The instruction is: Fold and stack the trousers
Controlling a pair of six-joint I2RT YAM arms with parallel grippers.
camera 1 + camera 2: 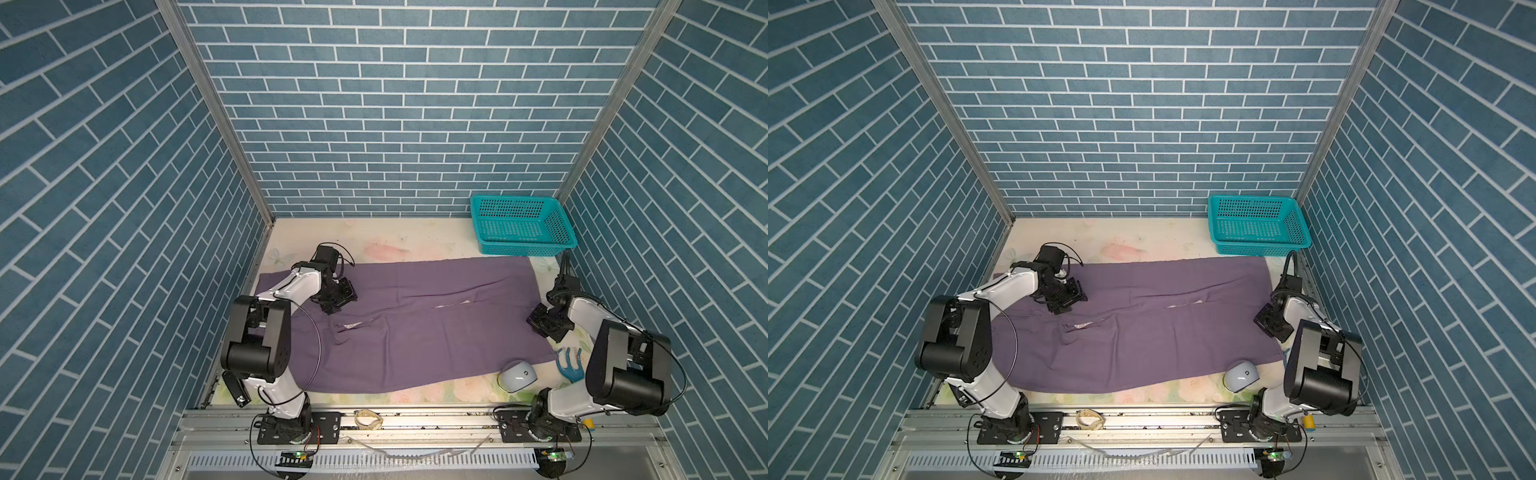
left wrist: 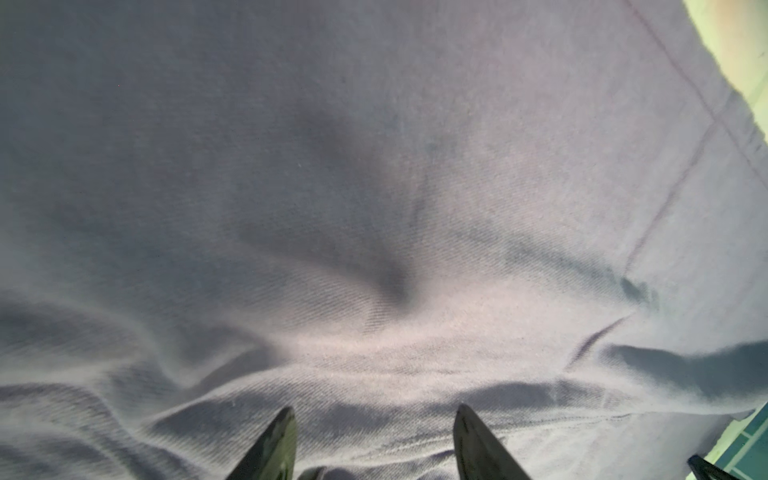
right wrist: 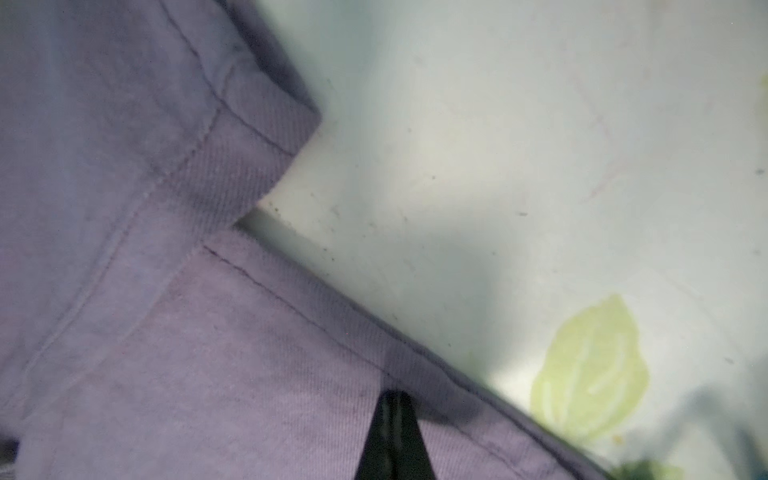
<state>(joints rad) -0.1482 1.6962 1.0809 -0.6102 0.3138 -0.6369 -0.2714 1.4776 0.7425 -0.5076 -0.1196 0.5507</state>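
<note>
The trousers [image 1: 415,324] are lying spread flat across the table [image 1: 374,245], legs running to the right, their far corner just beside the basket [image 1: 521,224]. The right hand [image 3: 394,401] is sitting fully closed on the near leg's hem [image 3: 266,286]; whether it is actually pinching cloth is unclear. The left hand [image 2: 374,415] is hovering partly open over the opposite end, holding nothing. For a clean fold, each hand should probably be gripping an edge firmly before both lift together.
</note>
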